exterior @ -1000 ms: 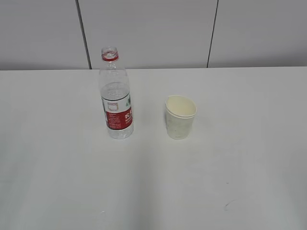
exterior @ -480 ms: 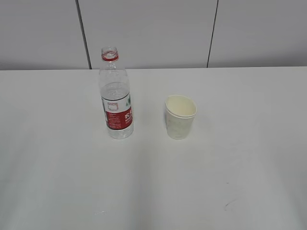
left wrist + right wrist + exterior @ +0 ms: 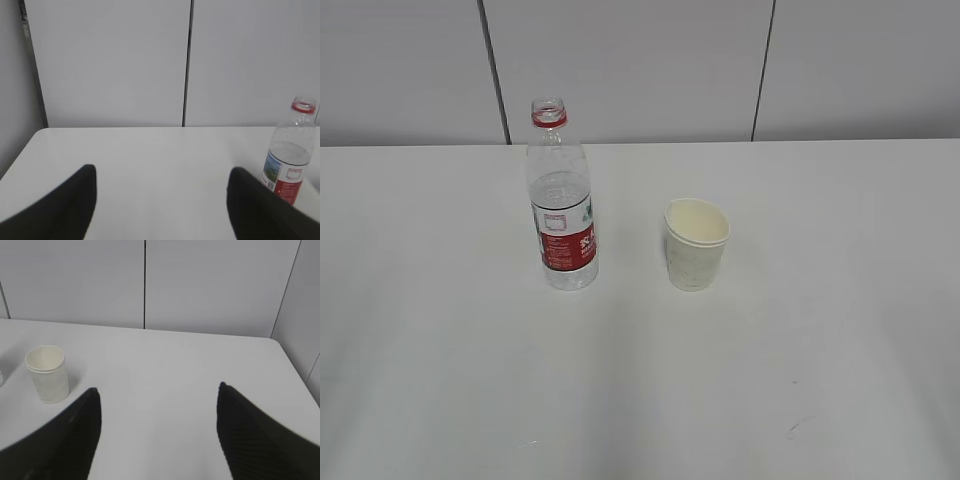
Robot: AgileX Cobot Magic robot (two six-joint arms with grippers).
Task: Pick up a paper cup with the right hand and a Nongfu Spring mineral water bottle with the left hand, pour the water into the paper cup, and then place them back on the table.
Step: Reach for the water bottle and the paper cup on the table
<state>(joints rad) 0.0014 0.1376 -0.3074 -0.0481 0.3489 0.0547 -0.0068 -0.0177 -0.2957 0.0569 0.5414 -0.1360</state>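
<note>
The Nongfu Spring mineral water bottle [image 3: 561, 200] stands upright and uncapped on the white table [image 3: 820, 350], left of centre. The cream paper cup [image 3: 696, 243] stands upright to its right, apart from it. Neither gripper shows in the exterior view. In the left wrist view my left gripper [image 3: 162, 172] is open and empty, with the bottle [image 3: 290, 152] far off at its right. In the right wrist view my right gripper [image 3: 157, 390] is open and empty, with the cup [image 3: 47, 372] ahead at its left.
A grey panelled wall [image 3: 640, 70] runs behind the table's far edge. A few small dark marks [image 3: 792, 430] lie on the tabletop at the front right. In the left wrist view the table's left corner [image 3: 37, 135] is rounded.
</note>
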